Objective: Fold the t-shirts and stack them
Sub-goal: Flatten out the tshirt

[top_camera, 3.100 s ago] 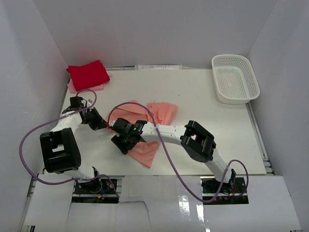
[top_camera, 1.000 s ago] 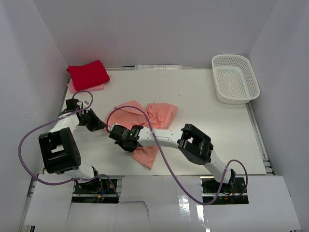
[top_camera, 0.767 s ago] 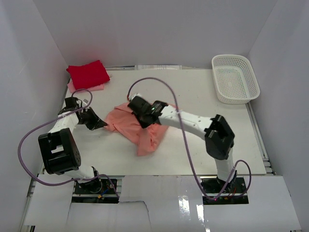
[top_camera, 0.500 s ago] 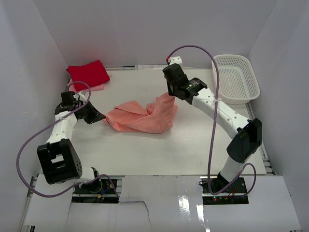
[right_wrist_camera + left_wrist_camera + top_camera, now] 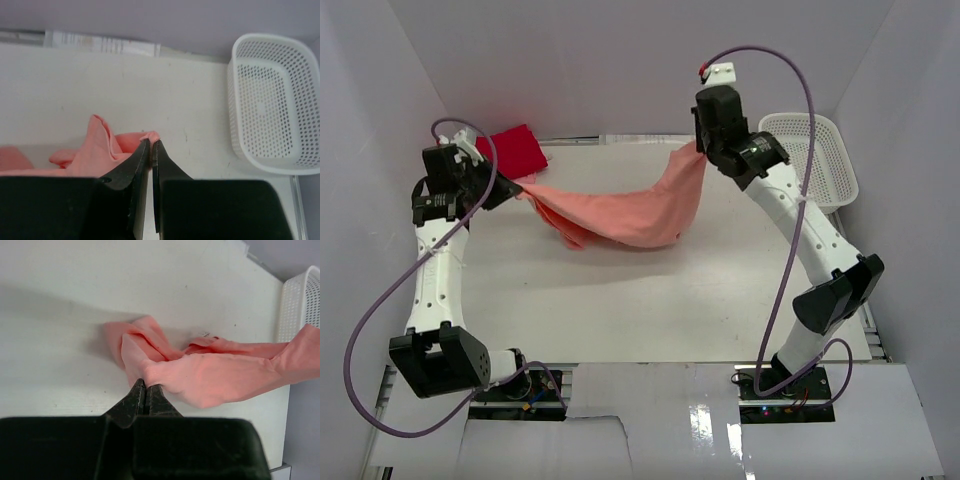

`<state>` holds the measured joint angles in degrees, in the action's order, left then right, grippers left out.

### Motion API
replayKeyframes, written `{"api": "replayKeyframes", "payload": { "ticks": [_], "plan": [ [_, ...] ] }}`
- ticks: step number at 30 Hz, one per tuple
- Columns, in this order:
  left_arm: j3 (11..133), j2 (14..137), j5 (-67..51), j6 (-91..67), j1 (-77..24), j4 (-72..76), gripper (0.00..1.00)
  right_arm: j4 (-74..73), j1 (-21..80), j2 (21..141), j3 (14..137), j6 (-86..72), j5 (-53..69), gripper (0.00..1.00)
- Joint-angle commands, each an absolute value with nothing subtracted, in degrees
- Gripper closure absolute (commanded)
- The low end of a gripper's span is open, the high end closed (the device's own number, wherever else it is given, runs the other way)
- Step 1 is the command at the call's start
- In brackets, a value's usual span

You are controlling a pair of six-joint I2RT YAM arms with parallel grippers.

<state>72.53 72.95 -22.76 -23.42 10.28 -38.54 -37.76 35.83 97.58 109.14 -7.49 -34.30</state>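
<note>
Salmon shirt (image 5: 620, 215) stretched in midair, left gripper (image 5: 512, 187) clamping its 9 o'clock end, right gripper (image 5: 701, 152) clamping its 2 o'clock end.

The white surface (image 5: 700, 290) carries a white basket (image 5: 830, 160) at its far right corner and a folded red shirt (image 5: 520, 148) at its far left corner. A salmon shirt (image 5: 630, 215) sags low over the middle; whether its lowest fold touches is unclear.

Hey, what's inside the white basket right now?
Nothing shows inside the white basket: the right wrist view sees only its bare lattice floor. From above, the right arm hides its left edge.
</note>
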Motion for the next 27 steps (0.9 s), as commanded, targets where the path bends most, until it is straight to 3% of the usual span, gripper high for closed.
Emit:
{"api": "replayKeyframes", "payload": {
  "ticks": [1,6,13,20,27],
  "plan": [
    [82.6,74.35,-21.01,-24.26,10.11,-39.27,1.0,-34.8,33.31,97.64,118.55,-3.61,-35.68,0.92],
    [90.7,74.8,-24.07,-23.64,9.41,-40.43,1.0,-33.41,32.78,92.13,119.71,-3.08,-35.77,0.92],
    [83.68,64.09,-25.93,-21.02,4.84,-32.43,1.0,-20.74,33.57,69.03,101.09,-2.55,-30.59,0.92],
    [83.59,57.93,-22.94,-19.42,1.23,-31.38,1.0,-23.55,34.45,59.16,103.87,1.75,-28.22,0.92],
    [82.09,53.44,-19.07,-19.95,0.97,-30.59,1.0,-27.68,34.54,57.04,106.61,5.71,-28.3,0.92]
  ]
}}
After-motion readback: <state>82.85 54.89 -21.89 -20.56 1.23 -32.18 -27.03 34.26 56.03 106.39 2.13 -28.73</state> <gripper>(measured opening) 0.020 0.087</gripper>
